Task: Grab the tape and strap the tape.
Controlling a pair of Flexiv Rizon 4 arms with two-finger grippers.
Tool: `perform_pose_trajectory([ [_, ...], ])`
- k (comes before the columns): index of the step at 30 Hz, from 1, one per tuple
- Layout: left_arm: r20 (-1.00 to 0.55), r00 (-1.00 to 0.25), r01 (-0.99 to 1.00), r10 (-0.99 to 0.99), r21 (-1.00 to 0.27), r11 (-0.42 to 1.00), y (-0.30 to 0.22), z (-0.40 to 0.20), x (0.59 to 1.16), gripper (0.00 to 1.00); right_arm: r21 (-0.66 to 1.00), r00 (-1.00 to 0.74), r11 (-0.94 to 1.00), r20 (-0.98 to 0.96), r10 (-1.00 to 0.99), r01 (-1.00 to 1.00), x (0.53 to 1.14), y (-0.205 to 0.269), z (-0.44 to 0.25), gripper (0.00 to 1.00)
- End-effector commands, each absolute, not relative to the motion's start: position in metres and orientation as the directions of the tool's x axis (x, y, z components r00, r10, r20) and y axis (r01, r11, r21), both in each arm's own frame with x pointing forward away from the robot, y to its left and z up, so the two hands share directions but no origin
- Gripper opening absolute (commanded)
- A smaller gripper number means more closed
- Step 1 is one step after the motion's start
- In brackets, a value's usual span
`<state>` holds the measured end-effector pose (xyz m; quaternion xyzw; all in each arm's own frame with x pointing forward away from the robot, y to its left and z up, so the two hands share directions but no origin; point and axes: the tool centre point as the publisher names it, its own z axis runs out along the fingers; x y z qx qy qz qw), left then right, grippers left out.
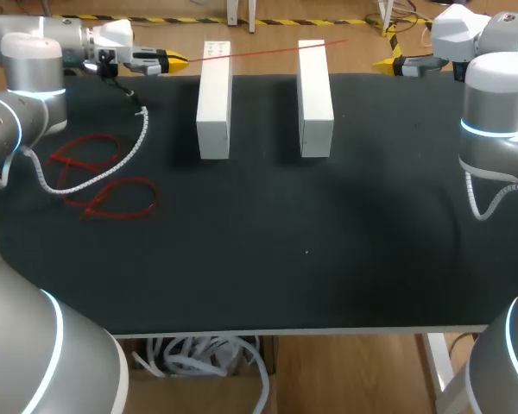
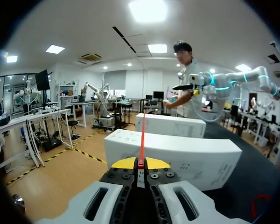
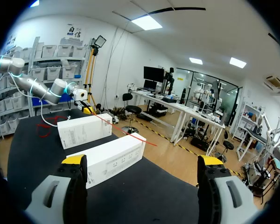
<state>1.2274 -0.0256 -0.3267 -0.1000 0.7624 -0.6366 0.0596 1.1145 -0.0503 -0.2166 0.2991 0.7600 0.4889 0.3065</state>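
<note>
A thin red tape runs level above the tops of two upright white boxes at the table's back. My left gripper is shut on its left end, left of the boxes. In the left wrist view the tape runs straight ahead from the closed yellow tips over the near box and far box. My right gripper stands open to the right of the boxes, apart from the tape's free end. Its view shows the tape beyond wide-apart fingers.
Several more red tapes lie looped on the black table mat at the left, under my left arm's white coiled cable. The boxes stand side by side with a gap between them.
</note>
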Motion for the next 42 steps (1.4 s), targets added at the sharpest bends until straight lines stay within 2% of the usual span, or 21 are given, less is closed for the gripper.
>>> perform_pose_trajectory([
  [1,0.072,-0.997,-0.077,-0.039,-0.983,0.167,-0.024,-0.33,1.235,0.0,0.926,-0.633,0.343,-0.174,0.755,0.155,1.114,-0.05,-0.217,1.0],
  [10,0.041,-0.998,-0.046,-0.037,-0.987,0.154,-0.024,-0.311,1.225,0.0,0.926,-0.633,0.343,-0.174,0.755,0.155,1.114,-0.05,-0.217,1.0],
  [20,-0.007,-0.995,-0.007,-0.097,-0.99,0.138,-0.031,-0.257,1.181,0.0,0.926,-0.633,0.343,-0.174,0.755,0.155,1.114,-0.05,-0.217,1.0],
  [31,-0.058,-0.974,0.036,-0.218,-0.994,0.104,-0.069,-0.193,1.145,0.0,0.926,-0.633,0.343,-0.174,0.755,0.155,1.114,-0.05,-0.217,1.0],
  [38,-0.079,-0.947,0.043,-0.31,-0.992,0.121,-0.094,-0.168,1.141,0.0,0.926,-0.633,0.343,-0.174,0.755,0.155,1.114,-0.05,-0.217,1.0],
  [42,-0.066,-0.938,0.042,-0.342,-0.996,0.075,-0.104,-0.157,1.142,0.0,0.926,-0.633,0.343,-0.174,0.755,0.155,1.114,-0.05,-0.217,1.0],
])
